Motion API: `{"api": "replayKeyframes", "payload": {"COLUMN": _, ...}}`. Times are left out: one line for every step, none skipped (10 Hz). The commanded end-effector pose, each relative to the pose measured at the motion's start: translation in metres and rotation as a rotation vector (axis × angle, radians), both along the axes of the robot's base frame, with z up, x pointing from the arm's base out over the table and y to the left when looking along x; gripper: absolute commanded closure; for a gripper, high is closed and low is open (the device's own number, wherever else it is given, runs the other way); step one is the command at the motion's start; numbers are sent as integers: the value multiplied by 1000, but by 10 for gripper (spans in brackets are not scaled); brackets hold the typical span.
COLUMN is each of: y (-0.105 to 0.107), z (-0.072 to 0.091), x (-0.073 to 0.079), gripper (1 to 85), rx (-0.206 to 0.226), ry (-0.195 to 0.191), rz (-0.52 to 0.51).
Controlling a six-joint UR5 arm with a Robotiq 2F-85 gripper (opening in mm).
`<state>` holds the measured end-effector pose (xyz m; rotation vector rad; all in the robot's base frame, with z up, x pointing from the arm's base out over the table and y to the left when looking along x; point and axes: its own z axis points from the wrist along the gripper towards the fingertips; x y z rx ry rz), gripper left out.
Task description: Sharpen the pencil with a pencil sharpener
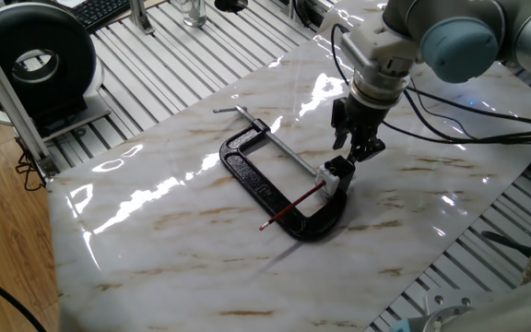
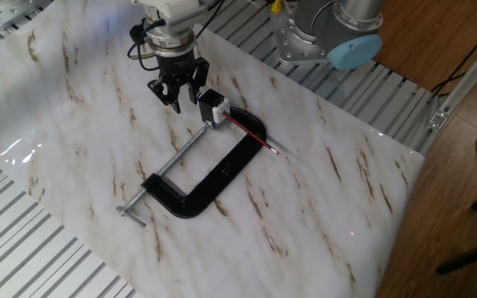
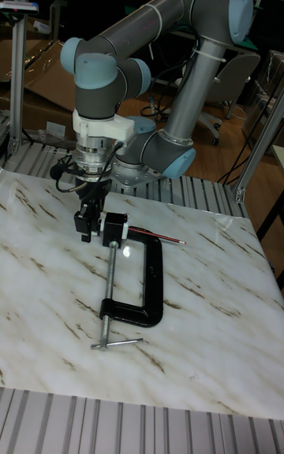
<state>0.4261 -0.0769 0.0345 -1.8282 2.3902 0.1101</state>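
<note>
A thin red pencil (image 1: 293, 207) (image 2: 251, 134) (image 3: 158, 236) lies across the frame of a big black C-clamp (image 1: 256, 183) (image 2: 214, 178). Its far end sits in the small whitish pencil sharpener (image 1: 328, 177) (image 2: 216, 108), which is held in the clamp's mouth at the end of the silver screw. My gripper (image 1: 356, 152) (image 2: 179, 101) (image 3: 88, 227) hangs pointing down, just beside the sharpener and the clamp's head, on the side away from the pencil. Its fingers stand slightly apart with nothing between them, and touch nothing.
The marble slab (image 1: 182, 240) lies on a slatted aluminium table (image 1: 155, 65). A black round device (image 1: 35, 60) stands at the back left, with a keyboard (image 1: 100, 9) and a glass (image 1: 192, 11) behind. Cables (image 1: 468, 101) trail beside the arm. The robot base (image 2: 321, 33) stands at the slab's far edge.
</note>
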Motion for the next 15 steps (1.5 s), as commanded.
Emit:
{"api": "replayKeyframes", "payload": {"y": 5, "z": -1, "x": -9, "gripper": 397, "rx": 15, "ry": 28, "rz": 41}}
{"api": "replayKeyframes", "payload": {"y": 7, "z": -1, "x": -11, "gripper": 390, "rx": 23, "ry": 35, "rz": 59}}
{"api": "replayKeyframes", "payload": {"y": 4, "z": -1, "x": -10, "gripper": 390, "rx": 11, "ry": 26, "rz": 76}}
{"api": "replayKeyframes", "payload": {"y": 6, "z": -1, "x": -10, "gripper": 387, "rx": 17, "ry": 27, "rz": 81}}
{"api": "replayKeyframes", "payload": {"y": 8, "z": -1, "x": -10, "gripper": 383, "rx": 28, "ry": 27, "rz": 78}}
{"api": "replayKeyframes", "payload": {"y": 9, "z": 0, "x": -8, "gripper": 383, "rx": 29, "ry": 15, "rz": 82}}
{"api": "replayKeyframes", "payload": {"y": 11, "z": 0, "x": -6, "gripper": 383, "rx": 38, "ry": 10, "rz": 82}}
{"api": "replayKeyframes", "payload": {"y": 12, "z": 0, "x": -6, "gripper": 383, "rx": 43, "ry": 10, "rz": 80}}
{"api": "replayKeyframes", "payload": {"y": 14, "z": 1, "x": -6, "gripper": 383, "rx": 49, "ry": 7, "rz": 80}}
{"api": "replayKeyframes", "payload": {"y": 15, "z": 1, "x": -4, "gripper": 387, "rx": 51, "ry": 2, "rz": 82}}
{"api": "replayKeyframes", "payload": {"y": 14, "z": 1, "x": -4, "gripper": 387, "rx": 47, "ry": 2, "rz": 82}}
{"api": "replayKeyframes", "payload": {"y": 11, "z": 0, "x": -5, "gripper": 387, "rx": 36, "ry": 6, "rz": 82}}
{"api": "replayKeyframes", "payload": {"y": 8, "z": 0, "x": -6, "gripper": 387, "rx": 27, "ry": 7, "rz": 84}}
{"api": "replayKeyframes", "payload": {"y": 7, "z": 0, "x": -6, "gripper": 387, "rx": 21, "ry": 7, "rz": 86}}
{"api": "replayKeyframes", "payload": {"y": 5, "z": 0, "x": -6, "gripper": 390, "rx": 19, "ry": 6, "rz": 84}}
